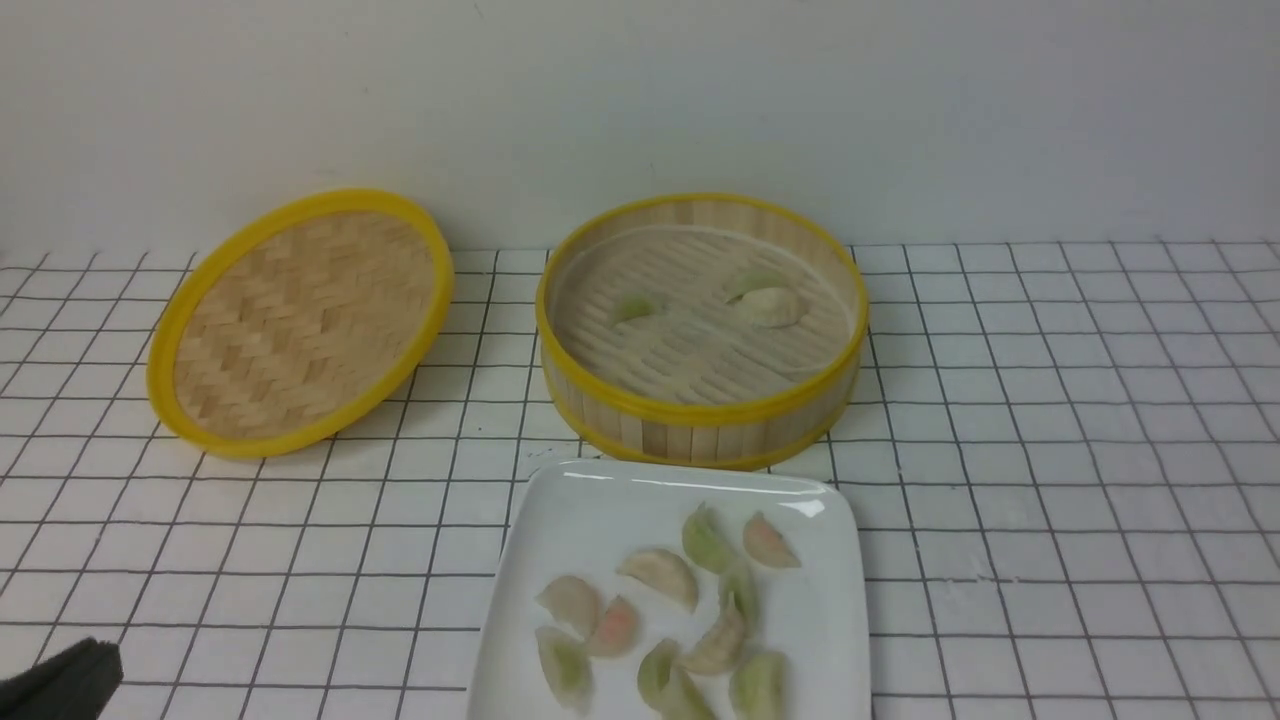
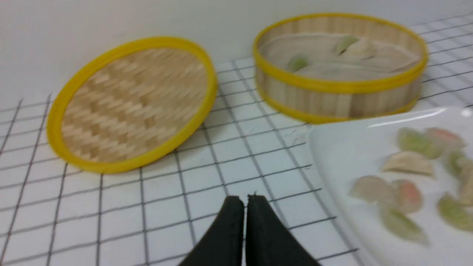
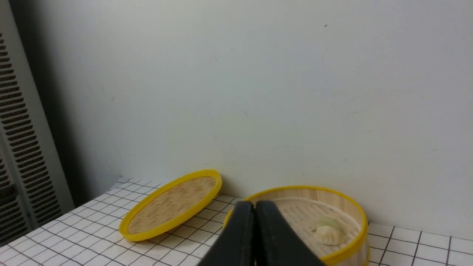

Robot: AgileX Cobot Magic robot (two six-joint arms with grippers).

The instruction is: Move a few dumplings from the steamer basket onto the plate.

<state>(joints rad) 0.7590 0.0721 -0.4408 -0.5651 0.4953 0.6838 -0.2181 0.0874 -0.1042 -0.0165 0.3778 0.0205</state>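
Observation:
The steamer basket (image 1: 700,412) stands at the middle back and holds three dumplings: a green one (image 1: 635,307), another green one (image 1: 752,283) and a whitish one (image 1: 772,307). In front of it lies the white plate (image 1: 590,520) with several dumplings (image 1: 660,575) on it. My left gripper (image 2: 245,199) is shut and empty, well above the tablecloth to the left of the plate (image 2: 343,147); its black tip (image 1: 70,678) shows at the front left corner. My right gripper (image 3: 254,205) is shut and empty, held high on the near side of the basket (image 3: 354,236).
The shallow woven lid (image 1: 300,320) with its yellow rim leans tilted at the back left, next to the basket. A white wall runs close behind both. A checked cloth (image 1: 1050,450) covers the table. A grey vented panel (image 3: 22,147) stands at the far left.

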